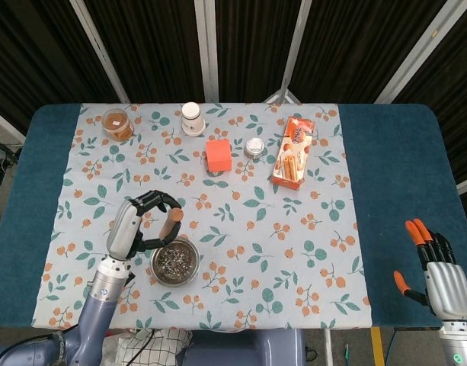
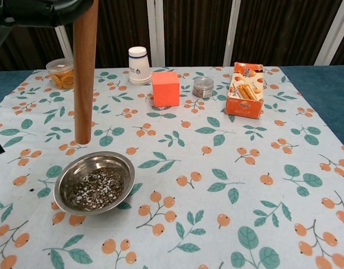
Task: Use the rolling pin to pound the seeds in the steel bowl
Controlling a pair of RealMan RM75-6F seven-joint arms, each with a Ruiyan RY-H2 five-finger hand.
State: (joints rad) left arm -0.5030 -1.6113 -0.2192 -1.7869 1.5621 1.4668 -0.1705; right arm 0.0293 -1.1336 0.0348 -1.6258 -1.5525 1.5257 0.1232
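Wooden rolling pin [image 2: 84, 73]: held upright, lower end in the air above the far rim of the bowl, not touching the seeds.
Left hand [image 1: 134, 225]: fingers wrapped around the upper end of the rolling pin; in chest view only dark fingers [image 2: 45, 11] at the top edge.
Steel bowl [image 2: 64, 178]: on the patterned cloth [image 2: 216, 168], near the front left of the table [image 1: 401, 168]; just right of the left hand in head view.
Seeds [image 2: 96, 189]: dark and pale mix, spread over the bowl bottom.
Right hand [image 1: 439, 278]: at the front right edge of the table, holding nothing, orange-tipped fingers straight and slightly apart; seen in head view only.
Far row: plastic tub [image 2: 62, 73], white cup [image 2: 138, 65], orange cube [image 2: 165, 88], small tin [image 2: 203, 87], snack box [image 2: 244, 89].
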